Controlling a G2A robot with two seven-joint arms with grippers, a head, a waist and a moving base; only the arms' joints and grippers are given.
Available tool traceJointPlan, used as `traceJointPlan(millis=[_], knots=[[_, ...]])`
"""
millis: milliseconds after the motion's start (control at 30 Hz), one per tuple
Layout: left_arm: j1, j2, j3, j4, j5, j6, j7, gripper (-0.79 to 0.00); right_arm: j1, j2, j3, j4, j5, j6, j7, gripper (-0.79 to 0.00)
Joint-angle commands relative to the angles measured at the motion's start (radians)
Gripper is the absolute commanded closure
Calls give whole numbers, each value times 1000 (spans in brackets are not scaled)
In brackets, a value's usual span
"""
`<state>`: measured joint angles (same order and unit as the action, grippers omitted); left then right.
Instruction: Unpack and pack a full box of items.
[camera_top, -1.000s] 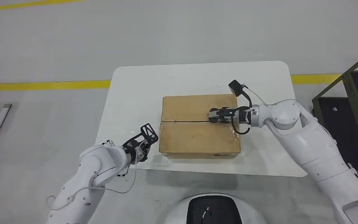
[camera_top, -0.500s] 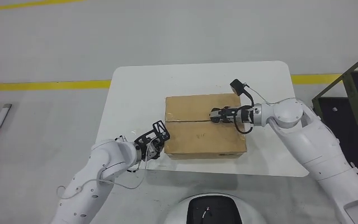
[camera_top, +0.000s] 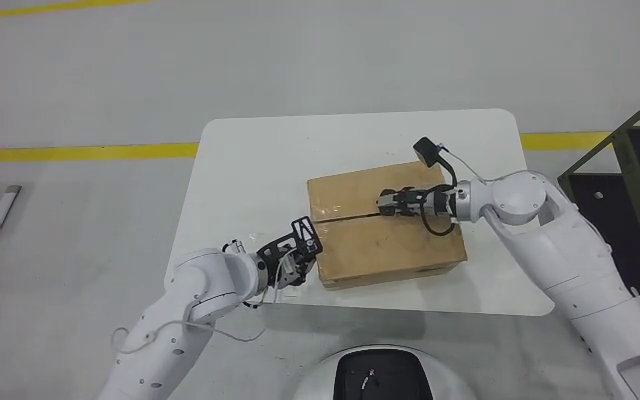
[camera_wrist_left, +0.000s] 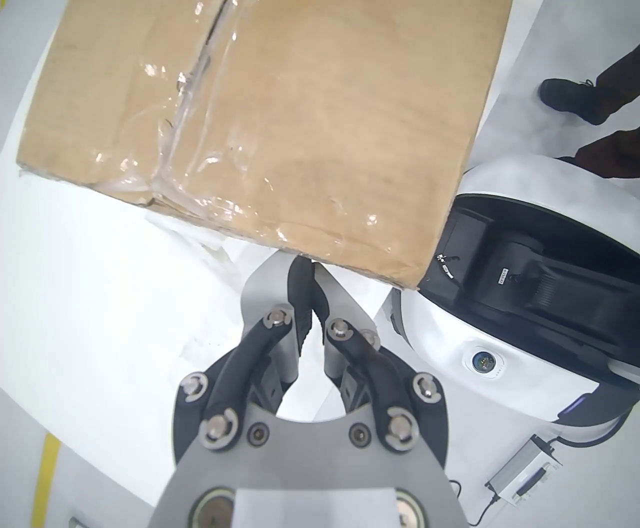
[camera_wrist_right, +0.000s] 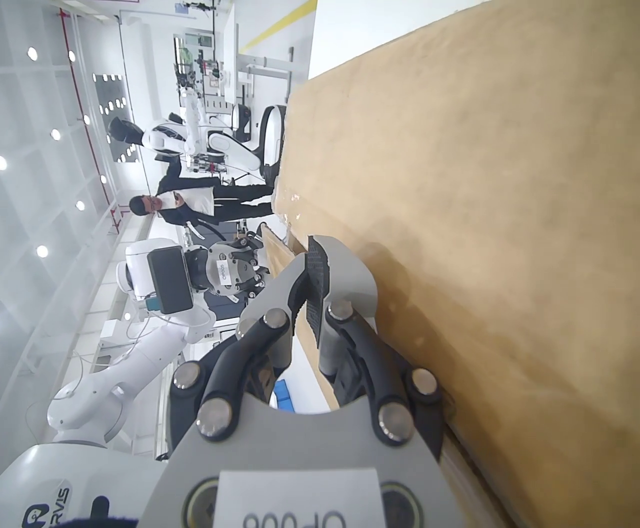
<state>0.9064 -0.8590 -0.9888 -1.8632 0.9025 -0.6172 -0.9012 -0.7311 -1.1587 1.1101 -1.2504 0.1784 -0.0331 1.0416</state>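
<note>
Top view, box (camera_top: 380, 245) on white table (camera_top: 260, 160), grey floor (camera_top: 300, 60)

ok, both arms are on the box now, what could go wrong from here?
1. The left gripper, shut, sits against the cardboard box's side; a push could slide the skewed box toward the table edge.
2. The right gripper, shut at the top seam, may skid on the clear tape that seals it instead of opening a flap.
</note>
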Motion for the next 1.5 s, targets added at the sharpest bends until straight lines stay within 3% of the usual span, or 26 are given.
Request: traceJointPlan(millis=[0,33,67,100,267,433,500,633,967,1167,1367,1433,1467], knots=[[-6,-2,4,1,6,-2,0,-259,2,0,0,-4,-2,7,-2,0],[-10,-2,2,1,10,-2,-1,-391,3,0,-1,-5,-3,10,-4,0],[-13,-1,-4,1,15,0,-1,-760,3,0,-4,-5,-5,13,-6,0],[-12,0,-12,0,20,1,-5,-785,4,-1,-7,-6,-7,17,-8,0],[29,21,-102,-4,28,6,-34,-785,11,-7,-38,10,-27,38,-25,0],[131,48,-211,16,27,-2,-42,-785,20,-13,-55,35,-16,63,-36,0],[176,55,-235,39,30,-13,-18,-785,25,-15,-62,44,-16,76,-41,0],[201,57,-237,66,52,-42,38,-785,33,-18,-70,51,-17,95,-53,0],[77,18,-115,249,128,-65,251,-785,54,-26,-86,47,-29,136,-95,0],[-5,-12,-28,344,153,-85,309,-782,49,-28,-85,45,-29,149,-116,0],[-60,-40,50,395,214,-88,341,-727,37,-27,-81,40,-31,150,-125,0],[-76,-50,75,413,242,-79,353,-677,33,-26,-79,36,-32,152,-125,0],[-84,-55,88,424,253,-73,356,-610,31,-26,-77,35,-33,153,-127,0]])
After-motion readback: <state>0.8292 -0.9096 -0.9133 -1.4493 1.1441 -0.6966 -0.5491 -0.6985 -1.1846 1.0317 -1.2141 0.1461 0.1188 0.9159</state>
